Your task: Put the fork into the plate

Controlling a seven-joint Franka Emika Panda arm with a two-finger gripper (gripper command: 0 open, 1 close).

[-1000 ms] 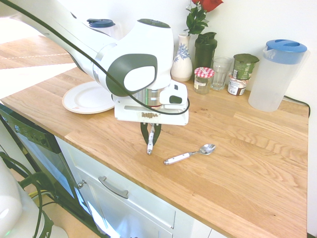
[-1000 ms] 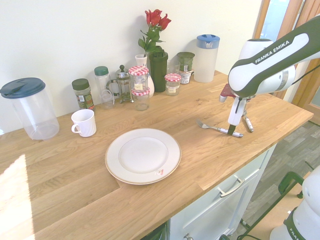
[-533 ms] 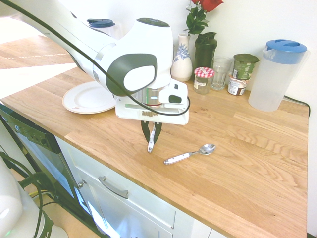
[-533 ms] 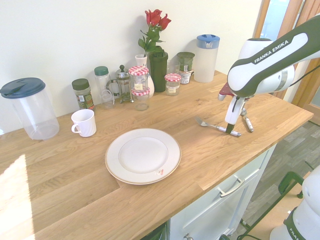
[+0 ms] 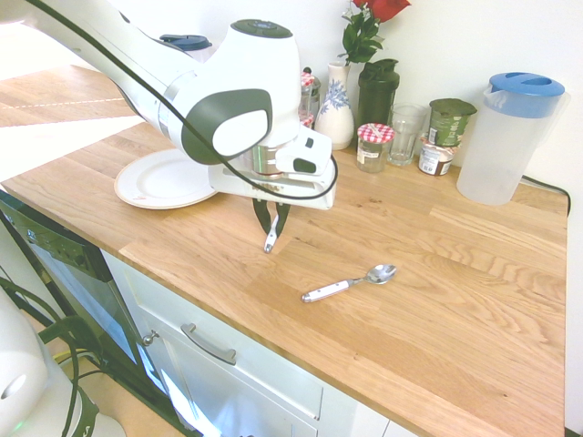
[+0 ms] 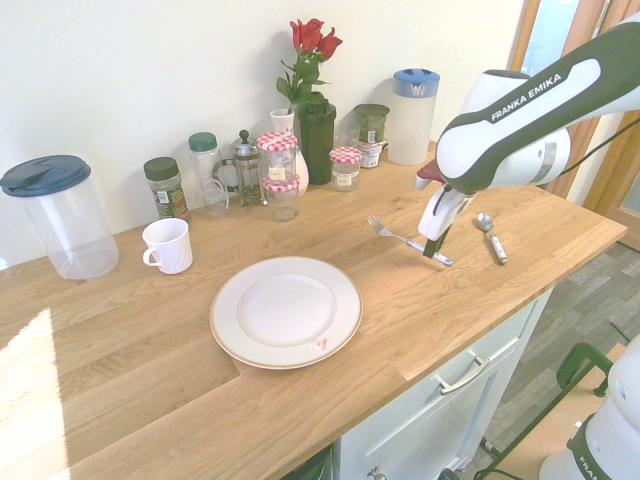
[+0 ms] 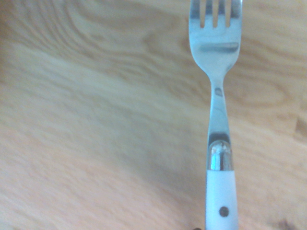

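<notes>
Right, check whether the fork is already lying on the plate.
No, the fork is gripped by its handle, off to one side of the plate.

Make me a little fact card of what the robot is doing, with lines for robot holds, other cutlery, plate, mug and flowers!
Robot holds: fork, by its white handle, in shut fingers
Other cutlery: spoon, lying on the counter
Plate: on the counter, fork not on it
Mug: white, beside a lidded jug
Flowers: red
</notes>
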